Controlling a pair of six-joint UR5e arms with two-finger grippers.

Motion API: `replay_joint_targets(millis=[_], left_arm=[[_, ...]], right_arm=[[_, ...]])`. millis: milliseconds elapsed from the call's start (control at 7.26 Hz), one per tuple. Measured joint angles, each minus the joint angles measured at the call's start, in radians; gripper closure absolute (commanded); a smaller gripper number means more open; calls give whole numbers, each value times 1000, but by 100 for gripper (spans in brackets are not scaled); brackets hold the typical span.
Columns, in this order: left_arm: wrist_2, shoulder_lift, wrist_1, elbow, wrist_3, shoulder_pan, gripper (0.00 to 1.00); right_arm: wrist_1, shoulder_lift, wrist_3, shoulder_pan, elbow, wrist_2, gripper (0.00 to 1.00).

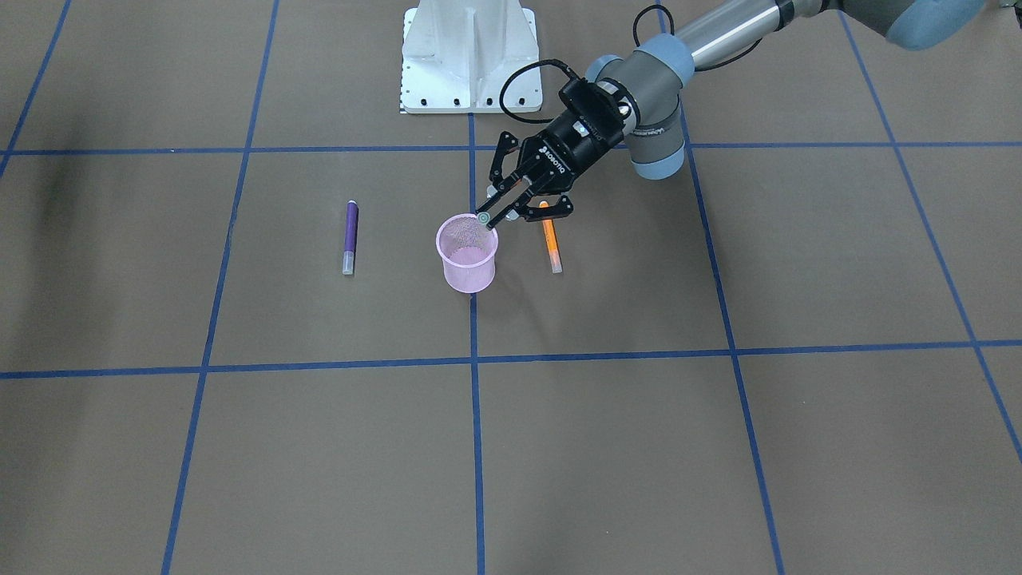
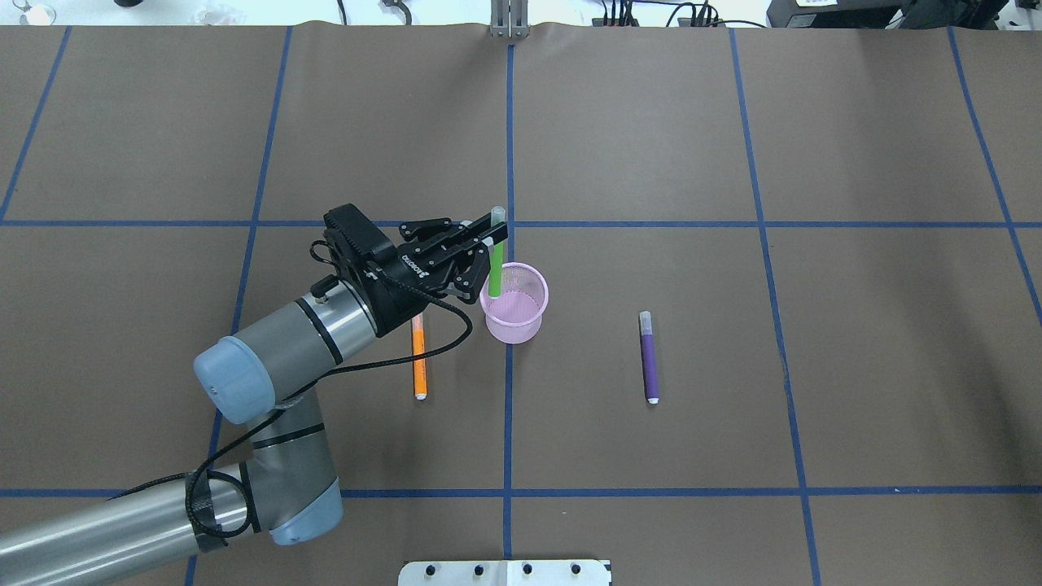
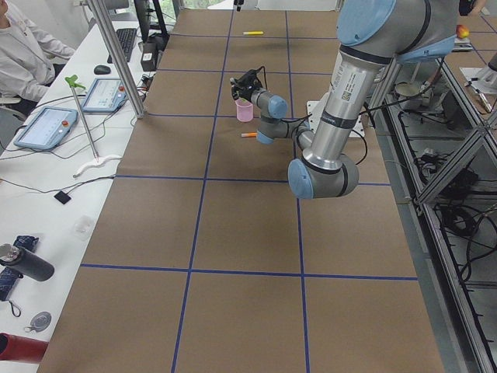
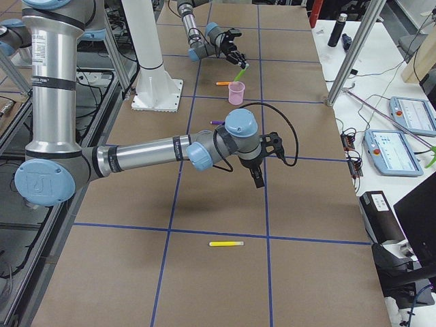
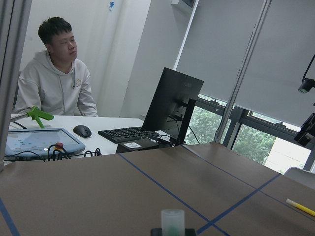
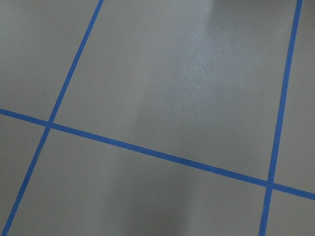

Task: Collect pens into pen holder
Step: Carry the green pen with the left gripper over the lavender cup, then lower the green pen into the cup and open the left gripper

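The pink mesh pen holder (image 2: 514, 313) stands upright near the table's middle. My left gripper (image 2: 487, 241) is shut on a green pen (image 2: 495, 264) and holds it about upright at the holder's rim on the robot's left. I cannot tell if its lower end is inside. An orange pen (image 2: 418, 358) lies under the left wrist. A purple pen (image 2: 649, 356) lies to the holder's right. A yellow pen (image 4: 226, 243) lies far off toward the robot's right. My right gripper (image 4: 257, 178) hovers over bare table; I cannot tell whether it is open.
The white robot base (image 1: 469, 56) stands behind the holder. Blue tape lines cross the brown table cover. A desk with tablets, a keyboard and a monitor runs along the far side, where a person (image 5: 56, 73) sits.
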Motion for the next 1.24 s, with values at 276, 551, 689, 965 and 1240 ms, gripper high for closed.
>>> replay_joint_targets(millis=[276, 551, 689, 965, 1240], left_arm=[[5, -18, -1, 21, -1, 6, 0], [15, -30, -7, 23, -21, 16, 0], [37, -33, -15, 21, -39, 28, 0], [65, 4, -18, 8, -58, 32, 0], [-6, 157, 20, -28, -63, -35, 0]], right_arm=[[0, 0, 0, 0, -1, 0, 0], [0, 1, 0, 0, -1, 1, 0], [0, 0, -1, 0, -1, 1, 0], [0, -13, -13, 2, -10, 2, 0], [-1, -33, -56, 12, -22, 4, 0]])
